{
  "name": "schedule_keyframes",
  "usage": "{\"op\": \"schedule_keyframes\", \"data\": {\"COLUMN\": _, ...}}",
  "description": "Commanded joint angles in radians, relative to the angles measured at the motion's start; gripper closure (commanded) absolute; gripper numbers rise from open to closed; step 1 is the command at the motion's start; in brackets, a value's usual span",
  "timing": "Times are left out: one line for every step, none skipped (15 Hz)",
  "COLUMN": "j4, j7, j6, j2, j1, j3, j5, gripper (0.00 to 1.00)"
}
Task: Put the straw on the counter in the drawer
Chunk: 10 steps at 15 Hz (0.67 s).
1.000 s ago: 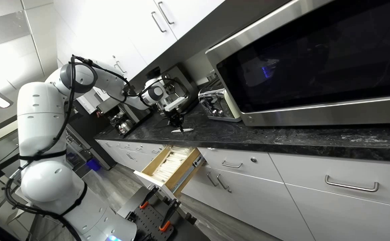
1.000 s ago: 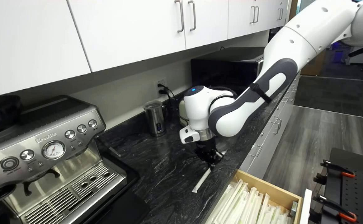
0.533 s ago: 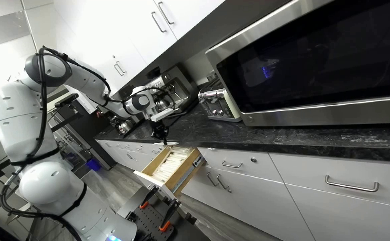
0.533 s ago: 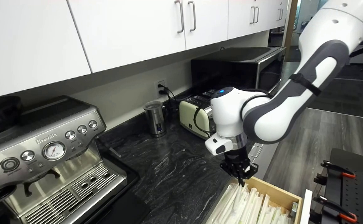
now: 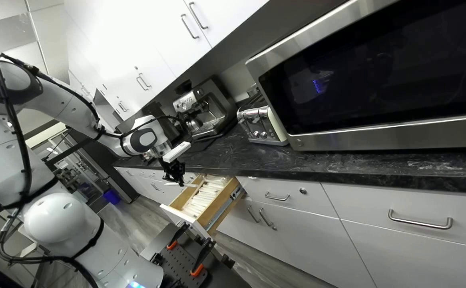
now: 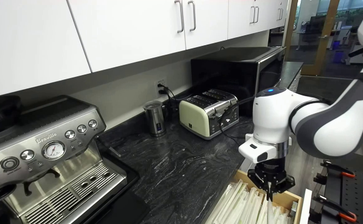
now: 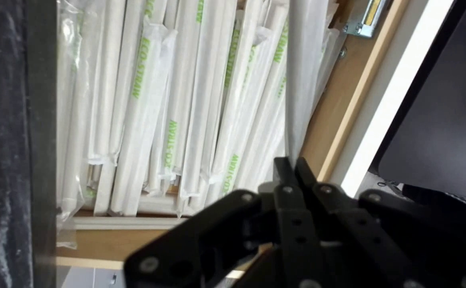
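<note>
The straw moved off the dark kitchen counter, over the drawer.

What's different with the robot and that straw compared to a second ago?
The gripper has carried the straw from over the counter out over the open drawer, toward the drawer's front; the straw is pinched, not let go. The drawer, the wrapped straws inside it and the toaster stayed put.

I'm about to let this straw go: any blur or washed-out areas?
Wrist view: end effector soft in its nearest parts, held straw pale against pale wrapped straws, green ECO-STRAW lettering legible; in an exterior view, upper cabinets nearly blown out.
</note>
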Motion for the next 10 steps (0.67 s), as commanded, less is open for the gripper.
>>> {"op": "schedule_keyframes", "data": {"j4": -0.093, "j7": -0.064, "j6": 0.042, "j2": -0.106, "j1": 0.058, "j3": -0.021, "j5": 0.072, "gripper": 0.65}}
{"op": "schedule_keyframes", "data": {"j4": -0.101, "j7": -0.071, "j6": 0.038, "j2": -0.117, "j1": 0.073, "j3": -0.03, "j5": 0.083, "gripper": 0.57}}
{"op": "schedule_keyframes", "data": {"j4": -0.105, "j7": -0.089, "j6": 0.027, "j2": -0.128, "j1": 0.087, "j3": -0.039, "j5": 0.094, "gripper": 0.5}}
{"op": "schedule_keyframes", "data": {"j4": -0.107, "j7": -0.092, "j6": 0.025, "j2": -0.136, "j1": 0.1, "j3": -0.048, "j5": 0.099, "gripper": 0.42}}
{"op": "schedule_keyframes", "data": {"j4": -0.111, "j7": -0.099, "j6": 0.024, "j2": -0.143, "j1": 0.111, "j3": -0.056, "j5": 0.103, "gripper": 0.35}}
{"op": "schedule_keyframes", "data": {"j4": -0.111, "j7": -0.102, "j6": 0.022, "j2": -0.147, "j1": 0.121, "j3": -0.065, "j5": 0.104, "gripper": 0.27}}
{"op": "schedule_keyframes", "data": {"j4": -0.111, "j7": -0.101, "j6": 0.02, "j2": -0.153, "j1": 0.129, "j3": -0.073, "j5": 0.104, "gripper": 0.2}}
{"op": "schedule_keyframes", "data": {"j4": -0.109, "j7": -0.097, "j6": 0.018, "j2": -0.156, "j1": 0.135, "j3": -0.081, "j5": 0.101, "gripper": 0.13}}
{"op": "schedule_keyframes", "data": {"j4": -0.106, "j7": -0.094, "j6": 0.016, "j2": -0.158, "j1": 0.14, "j3": -0.088, "j5": 0.096, "gripper": 0.05}}
{"op": "schedule_keyframes", "data": {"j4": -0.103, "j7": -0.089, "j6": 0.015, "j2": -0.16, "j1": 0.144, "j3": -0.095, "j5": 0.094, "gripper": 0.01}}
